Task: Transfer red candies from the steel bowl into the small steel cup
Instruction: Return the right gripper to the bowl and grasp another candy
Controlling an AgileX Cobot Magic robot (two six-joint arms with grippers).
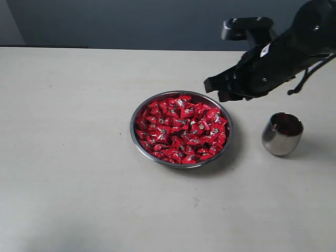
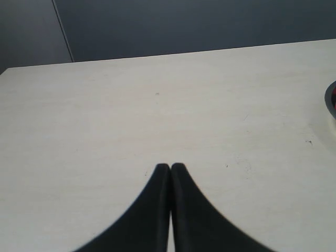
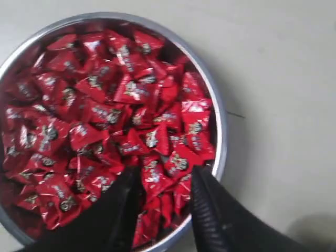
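Observation:
The steel bowl [image 1: 133, 131] sits mid-table, heaped with red candies [image 1: 181, 128]. To its right stands the small steel cup [image 1: 282, 135], upright, with some red showing inside. My right gripper [image 1: 216, 90] hovers above the bowl's far right rim. In the right wrist view it [image 3: 166, 176] is open over the candies [image 3: 105, 115] near the bowl's rim [image 3: 218, 126], and nothing is pinched between its fingers. My left gripper [image 2: 170, 167] is shut and empty above bare table, outside the exterior view.
The pale tabletop [image 1: 68, 157] spreads wide to the left of and in front of the bowl. A dark wall runs behind the table's far edge. A grey sliver, probably the bowl's rim [image 2: 331, 100], shows at the edge of the left wrist view.

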